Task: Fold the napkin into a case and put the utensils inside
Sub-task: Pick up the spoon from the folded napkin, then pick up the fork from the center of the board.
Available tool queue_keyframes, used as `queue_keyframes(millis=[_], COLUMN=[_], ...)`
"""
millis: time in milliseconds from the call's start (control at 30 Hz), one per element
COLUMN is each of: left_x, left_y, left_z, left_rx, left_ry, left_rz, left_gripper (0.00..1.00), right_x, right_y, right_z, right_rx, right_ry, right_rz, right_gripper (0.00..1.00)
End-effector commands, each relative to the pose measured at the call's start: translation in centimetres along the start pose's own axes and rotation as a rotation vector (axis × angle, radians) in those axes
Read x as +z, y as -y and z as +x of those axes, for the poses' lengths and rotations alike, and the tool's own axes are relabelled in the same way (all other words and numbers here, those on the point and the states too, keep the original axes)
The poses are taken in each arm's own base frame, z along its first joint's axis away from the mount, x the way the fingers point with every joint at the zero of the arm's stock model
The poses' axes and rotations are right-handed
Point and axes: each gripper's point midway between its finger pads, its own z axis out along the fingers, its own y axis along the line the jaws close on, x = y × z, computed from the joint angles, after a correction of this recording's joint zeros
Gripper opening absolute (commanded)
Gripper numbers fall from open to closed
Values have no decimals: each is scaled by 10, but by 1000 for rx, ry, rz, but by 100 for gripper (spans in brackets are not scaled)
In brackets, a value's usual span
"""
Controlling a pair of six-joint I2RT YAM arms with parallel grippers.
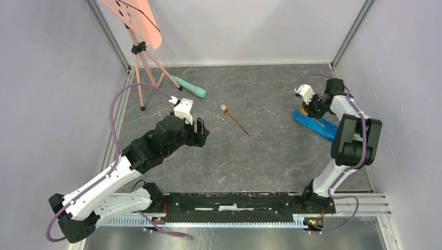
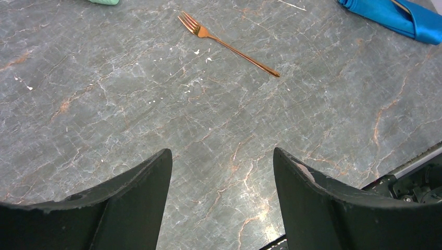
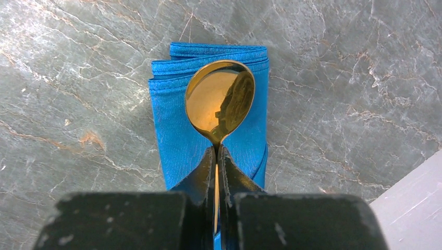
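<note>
We clamp the spoon [image 3: 219, 99] in the right gripper [image 3: 216, 151], lengthwise over the case [image 3: 167, 130]; left gripper [image 2: 221, 153] jaws apart, fork [image 2: 229, 47] ahead

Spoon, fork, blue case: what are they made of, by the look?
The spoon looks like polished metal, gold-copper: its bowl mirrors the surroundings. The fork shows the same coppery shine, probably metal. The case looks like woven cloth, slightly glossy: fine ribbed weave, soft layered folds.
</note>
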Motion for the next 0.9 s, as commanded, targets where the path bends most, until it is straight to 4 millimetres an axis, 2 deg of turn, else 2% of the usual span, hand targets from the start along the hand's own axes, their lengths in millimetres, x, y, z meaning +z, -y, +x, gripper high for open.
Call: queue_keyframes(millis=[0,400,867], left_x=[-2,3,3], left_y=[1,0,0], left_z=[-9,-4,-3], left_rx=[42,50,52], left_ry=[38,20,15], left_rz=[7,-2,-3], left_gripper=[78,78,78], right_x=[-2,12,-2], right_y=[12,18,34], right_z=[-3,10,17], right_rx=[-65,-121,-107], right_ry=[14,-17,-49], right_rz=[42,19,93], right_gripper=[0,0,0])
